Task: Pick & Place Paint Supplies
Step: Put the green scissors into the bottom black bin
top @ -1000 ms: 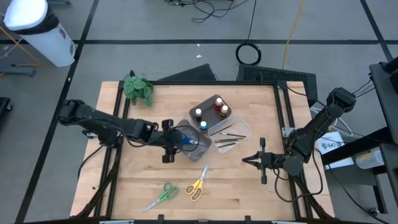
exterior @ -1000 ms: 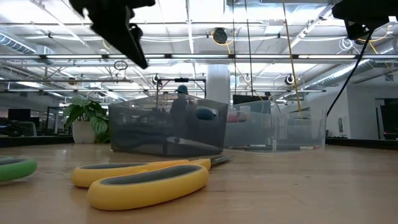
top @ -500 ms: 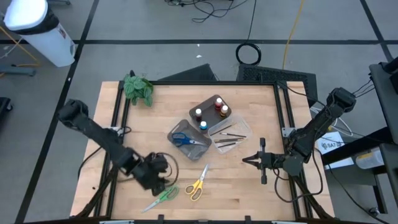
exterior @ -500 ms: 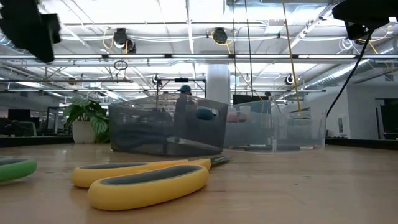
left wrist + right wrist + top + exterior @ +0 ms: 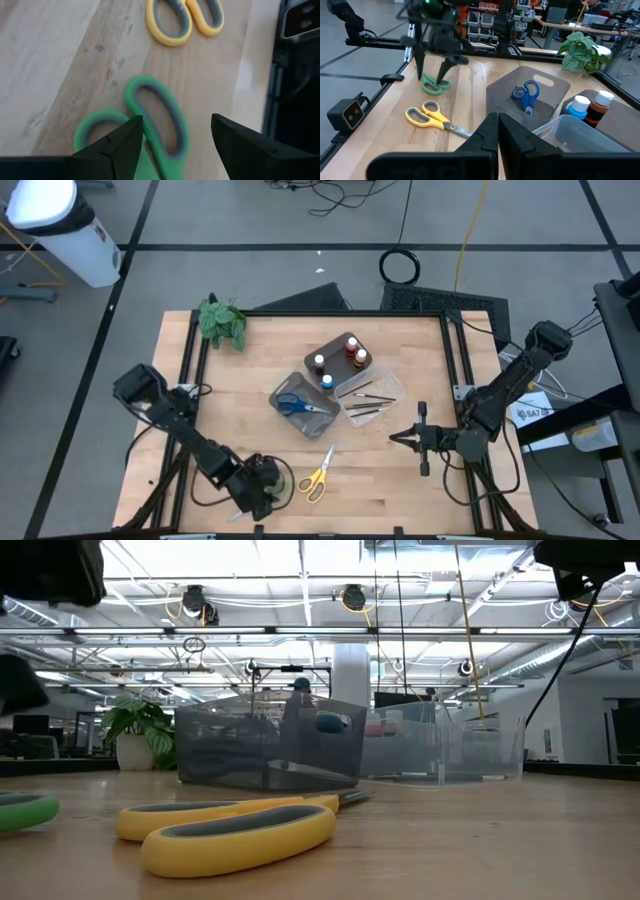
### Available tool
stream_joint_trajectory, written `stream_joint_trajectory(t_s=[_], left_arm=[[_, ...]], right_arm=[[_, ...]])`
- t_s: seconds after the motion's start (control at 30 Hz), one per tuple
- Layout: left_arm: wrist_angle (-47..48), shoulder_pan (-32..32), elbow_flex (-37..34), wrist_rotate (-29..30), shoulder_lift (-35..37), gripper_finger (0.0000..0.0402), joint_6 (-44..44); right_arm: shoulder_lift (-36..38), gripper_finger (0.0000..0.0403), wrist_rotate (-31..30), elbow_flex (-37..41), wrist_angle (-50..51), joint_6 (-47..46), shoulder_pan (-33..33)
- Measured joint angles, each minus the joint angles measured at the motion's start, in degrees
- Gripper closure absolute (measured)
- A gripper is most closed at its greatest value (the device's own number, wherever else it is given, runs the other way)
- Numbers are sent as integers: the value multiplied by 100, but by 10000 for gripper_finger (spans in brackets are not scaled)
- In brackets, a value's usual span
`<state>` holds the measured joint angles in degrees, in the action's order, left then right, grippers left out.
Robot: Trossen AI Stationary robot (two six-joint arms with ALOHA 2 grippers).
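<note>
- Wooden table fills mid-frame in the high view, grey floor all around it.
- Left gripper sits at lower centre-left, fingers spread wide over the green scissors, astride one handle loop; contact unclear.
- Yellow scissors lie just right of it.
- Blue scissors rest in the grey tray at centre.
- Paint bottles and brushes sit upper right of that.
- Right gripper waits at lower right, fingers pressed together, empty.
</note>
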<state>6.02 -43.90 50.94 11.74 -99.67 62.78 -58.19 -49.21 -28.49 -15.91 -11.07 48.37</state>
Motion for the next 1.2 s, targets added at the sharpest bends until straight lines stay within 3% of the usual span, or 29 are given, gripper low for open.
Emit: stream_joint_trajectory(t_s=[0.17, 0.43, 0.7, 1.2], left_arm=[[-26, 61, 26, 47, -206, 153, 186], [713, 138, 35, 190, -221, 154, 183], [1305, 277, 49, 221, -205, 155, -267], [2327, 504, 265, 119, 436, 234, -847]], right_arm=[[0, 403, 0, 0, -15, -11, -1], [0, 403, 0, 0, -15, -6, -1], [0, 403, 0, 0, -13, -11, -1], [0, 403, 0, 0, -2, -17, -4]])
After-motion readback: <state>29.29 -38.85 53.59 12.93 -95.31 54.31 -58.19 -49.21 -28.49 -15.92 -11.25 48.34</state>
